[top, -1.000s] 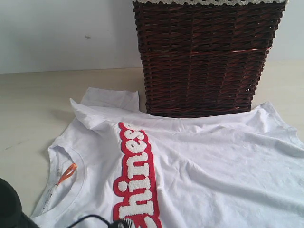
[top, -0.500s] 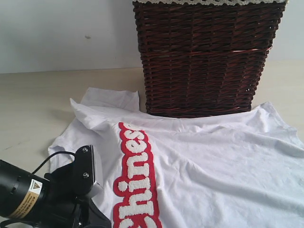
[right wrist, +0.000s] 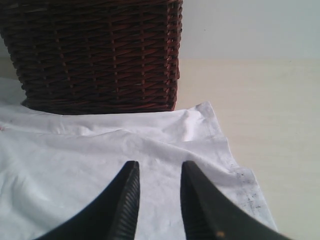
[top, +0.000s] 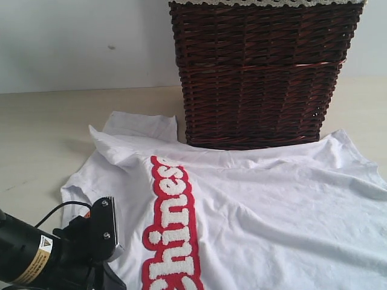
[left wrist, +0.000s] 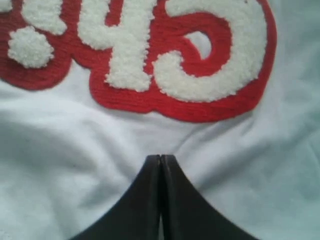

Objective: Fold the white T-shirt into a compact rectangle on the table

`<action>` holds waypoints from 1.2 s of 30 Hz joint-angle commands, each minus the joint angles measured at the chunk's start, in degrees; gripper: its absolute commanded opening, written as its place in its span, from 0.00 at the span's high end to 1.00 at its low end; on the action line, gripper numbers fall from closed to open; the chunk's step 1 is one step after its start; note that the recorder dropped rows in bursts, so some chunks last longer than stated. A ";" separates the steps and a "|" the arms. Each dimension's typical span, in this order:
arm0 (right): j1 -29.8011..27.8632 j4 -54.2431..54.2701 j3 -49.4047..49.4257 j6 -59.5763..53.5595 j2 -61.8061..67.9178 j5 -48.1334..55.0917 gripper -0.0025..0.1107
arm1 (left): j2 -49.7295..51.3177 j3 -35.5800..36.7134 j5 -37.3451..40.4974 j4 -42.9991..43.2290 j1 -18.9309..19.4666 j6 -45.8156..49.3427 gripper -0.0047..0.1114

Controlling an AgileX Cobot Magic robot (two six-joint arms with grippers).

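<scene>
Writing: red patch (top: pixel 172 232) on the white cotton short-sleeved T-shirt (top: pixel 278 205) carries fuzzy white letters, "hinese" legible in the exterior view, with the first letter cut off at the frame edge. The left wrist view shows the same patch (left wrist: pixel 150 55) close up, only a few letters in frame, not readable as a word. The black left arm (top: pixel 54 257) has a small yellow warning label (top: pixel 39 258), print too small to read.

Container: dark brown woven wicker basket (top: pixel 260 72) with a pale lace trim (top: pixel 272 2) along its rim stands on the pale cream-beige desk (top: pixel 42 127). Its inside is hidden from every view.

The T-shirt lies spread front-up on the desk in front of the basket, its far edge against the basket's base and one sleeve beside the basket's left side. It is wrinkled, with a raised fold near that sleeve.

Left end effector (left wrist: pixel 160 160): jaws pressed fully together, tips on the white cloth just beside the patch edge, creases running toward the tips. Cannot tell whether cloth is pinched between them.

Right end effector (right wrist: pixel 159 167): jaws a narrow gap apart, nothing between them, over the shirt near its stitched hem, basket (right wrist: pixel 95 55) beyond, bare desk (right wrist: pixel 260 105) to the side.
</scene>
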 commanded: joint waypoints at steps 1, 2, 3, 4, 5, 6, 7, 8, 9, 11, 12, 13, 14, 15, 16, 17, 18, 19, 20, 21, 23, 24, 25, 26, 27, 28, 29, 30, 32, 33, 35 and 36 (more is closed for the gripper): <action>0.02 0.13 0.30 -0.18 -0.40 -0.19 0.72 | 0.71 4.38 7.16 1.55 0.18 0.06 0.96; 0.02 0.13 0.30 -0.18 -0.40 -0.19 0.72 | 0.71 5.34 6.76 1.55 0.18 0.06 0.96; 0.02 0.13 0.30 -0.18 -0.40 -0.19 0.72 | 0.71 6.22 6.44 1.55 0.18 0.06 0.96; 0.02 0.13 0.30 -0.18 -0.40 -0.19 0.72 | 0.53 6.62 6.10 1.55 0.18 0.06 0.96; 0.02 0.13 0.30 -0.18 -0.40 -0.19 0.72 | -0.10 6.87 5.83 1.55 0.18 -0.08 0.96; 0.02 0.13 0.30 -0.18 -0.40 -0.19 0.72 | -0.79 6.87 5.68 1.55 0.18 -0.15 0.96; 0.02 0.13 0.30 -0.18 -0.40 -0.19 0.72 | -1.55 6.87 5.92 1.55 0.18 -0.15 0.96; 0.02 0.13 0.30 -0.18 -0.40 -0.19 0.72 | -2.41 6.87 6.08 1.55 0.46 -0.15 0.96; 0.02 0.13 0.30 -0.18 -0.40 -0.19 0.72 | -3.37 6.87 6.08 1.55 0.90 -0.33 0.96; 0.02 0.13 0.30 -0.18 -0.40 -0.19 0.72 | -5.41 6.87 6.08 1.55 1.84 -1.04 0.96; 0.02 0.13 0.30 -0.18 -0.40 -0.19 0.72 | -6.66 6.87 6.08 1.55 2.30 -2.02 0.96; 0.02 0.13 0.30 -0.18 -0.40 -0.19 0.72 | -7.68 6.87 5.83 1.55 2.64 -3.20 0.96; 0.02 0.13 0.30 -0.18 -0.40 -0.19 0.72 | -8.91 6.87 5.28 1.55 3.18 -4.22 0.96; 0.02 0.13 0.30 -0.18 -0.40 -0.19 0.72 | -9.31 6.59 4.87 1.55 3.53 -5.17 0.96; 0.02 0.13 0.30 -0.18 -0.40 -0.19 0.72 | -9.32 6.22 4.62 1.55 3.98 -5.77 0.96; 0.02 0.13 0.30 -0.18 -0.40 -0.19 0.72 | -9.32 5.56 4.62 1.55 4.24 -6.25 0.96; 0.02 0.13 0.30 -0.18 -0.40 -0.19 0.72 | -9.32 4.68 4.87 1.55 4.65 -6.50 0.96; 0.02 0.13 0.30 -0.18 -0.40 -0.19 0.72 | -9.32 3.83 4.87 1.55 4.89 -6.61 0.96; 0.02 0.13 0.30 -0.18 -0.40 -0.19 0.72 | -9.32 2.62 4.87 1.55 5.04 -6.61 0.96; 0.02 0.13 0.30 -0.18 -0.40 -0.19 0.72 | -9.32 1.16 4.87 1.55 5.18 -6.61 0.96; 0.02 0.13 0.30 -0.18 -0.40 -0.19 0.72 | -8.69 -1.72 4.87 1.55 5.17 -6.13 0.96; 0.02 0.13 0.30 -0.18 -0.40 -0.19 0.72 | -7.83 -3.33 4.87 1.55 5.17 -5.75 0.96; 0.02 0.13 0.30 -0.18 -0.40 -0.19 0.72 | -6.66 -4.79 4.77 1.55 5.17 -5.74 0.96; 0.02 0.13 0.30 -0.18 -0.40 -0.19 0.72 | -5.54 -6.00 4.77 1.55 5.17 -5.63 0.96; 0.02 0.13 0.30 -0.18 -0.40 -0.19 0.72 | -3.97 -6.99 4.77 1.55 5.17 -5.22 0.96; 0.02 0.13 0.30 -0.18 -0.40 -0.19 0.72 | -2.35 -7.76 4.88 1.55 5.17 -4.52 0.96; 0.02 0.13 0.30 -0.18 -0.40 -0.19 0.72 | -0.82 -8.28 5.13 1.55 5.17 -4.27 0.96; 0.02 0.13 0.30 -0.18 -0.40 -0.19 0.72 | 0.51 -8.85 5.69 1.55 5.17 -4.27 0.96; 0.02 0.13 0.30 -0.18 -0.40 -0.19 0.72 | 2.22 -9.52 7.28 1.55 5.17 -4.27 0.96; 0.02 0.13 0.30 -0.18 -0.40 -0.19 0.72 | 2.70 -9.53 7.67 1.55 5.17 -4.27 0.96; 0.02 0.13 0.30 -0.18 -0.40 -0.32 0.72 | 2.74 -9.31 7.49 1.55 5.17 -4.27 0.96; 0.02 0.13 0.30 -0.18 -0.40 -0.47 0.72 | 2.74 -8.96 7.31 1.55 5.17 -4.27 0.96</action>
